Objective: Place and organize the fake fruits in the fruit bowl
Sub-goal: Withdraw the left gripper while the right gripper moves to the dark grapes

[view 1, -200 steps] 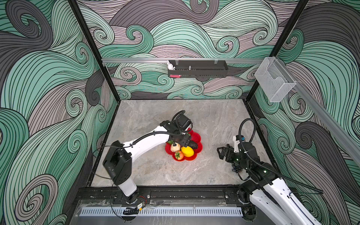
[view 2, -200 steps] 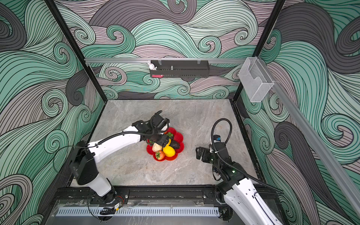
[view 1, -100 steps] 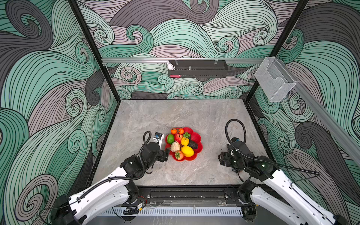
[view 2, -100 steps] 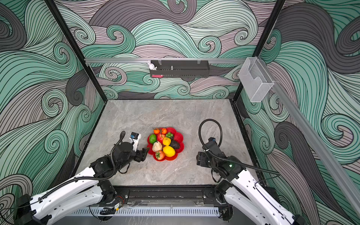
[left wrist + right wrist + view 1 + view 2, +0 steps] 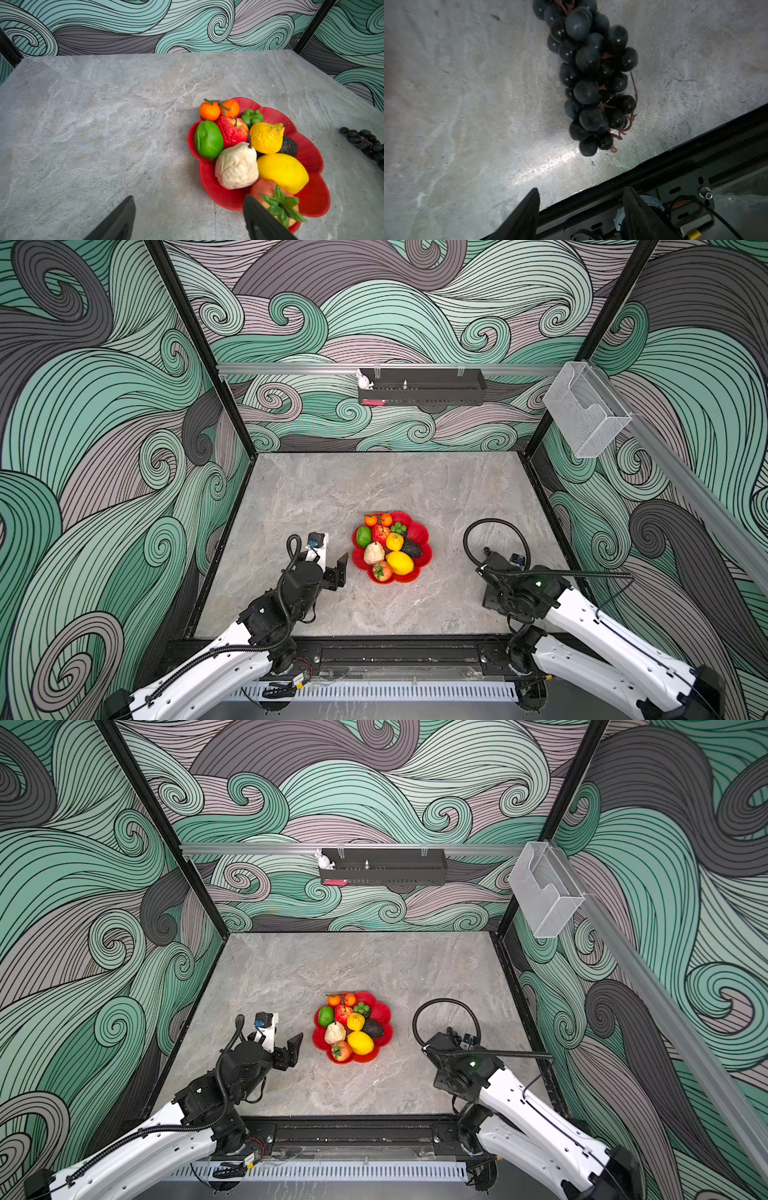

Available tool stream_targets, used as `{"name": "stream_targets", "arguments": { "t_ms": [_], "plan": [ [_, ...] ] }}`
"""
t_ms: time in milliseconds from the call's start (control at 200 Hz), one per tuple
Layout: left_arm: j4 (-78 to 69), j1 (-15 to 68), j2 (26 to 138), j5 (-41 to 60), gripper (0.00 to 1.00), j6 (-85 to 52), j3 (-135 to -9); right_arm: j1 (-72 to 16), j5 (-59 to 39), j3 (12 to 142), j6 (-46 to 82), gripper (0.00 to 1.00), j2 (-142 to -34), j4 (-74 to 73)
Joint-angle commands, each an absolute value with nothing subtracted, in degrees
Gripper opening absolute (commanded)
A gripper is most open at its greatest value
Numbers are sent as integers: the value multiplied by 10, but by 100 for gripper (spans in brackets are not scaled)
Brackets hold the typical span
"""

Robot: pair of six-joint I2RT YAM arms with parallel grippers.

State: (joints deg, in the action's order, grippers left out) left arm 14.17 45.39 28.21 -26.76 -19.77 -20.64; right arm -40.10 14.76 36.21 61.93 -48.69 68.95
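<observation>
— How's your light?
— Both top views give you bright, even light with soft shadows. Your right wrist view is dim, with white glare on the table (image 5: 550, 163) beside the grape bunch (image 5: 591, 72).
— Focus?
— Left wrist view is crisp; the dim one is slightly soft.

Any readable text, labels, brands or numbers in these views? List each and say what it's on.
No text can be read in any view.
Faint marks on the black slotted metal plate in the right wrist view: too blurred to read.
Pink tag under the black perforated wall tray in a top view: too small to tell whether it carries print.
</observation>
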Motion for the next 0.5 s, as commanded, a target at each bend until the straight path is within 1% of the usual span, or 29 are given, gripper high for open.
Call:
{"name": "stream_targets", "arguments": {
  "t_ms": [0,160,290,495],
  "plan": [
    [157,450,260,-294,83,-210,-209,-394,134,338,662,58,-498,703],
    [162,450,238,-295,84,-216,-206,-371,124,308,665,45,-506,684],
    [162,450,229,-296,84,-216,-203,-342,126,293,647,40,-530,653],
    [163,450,227,-300,84,-218,-203,-319,173,314,619,40,-589,648]
  ]
}}
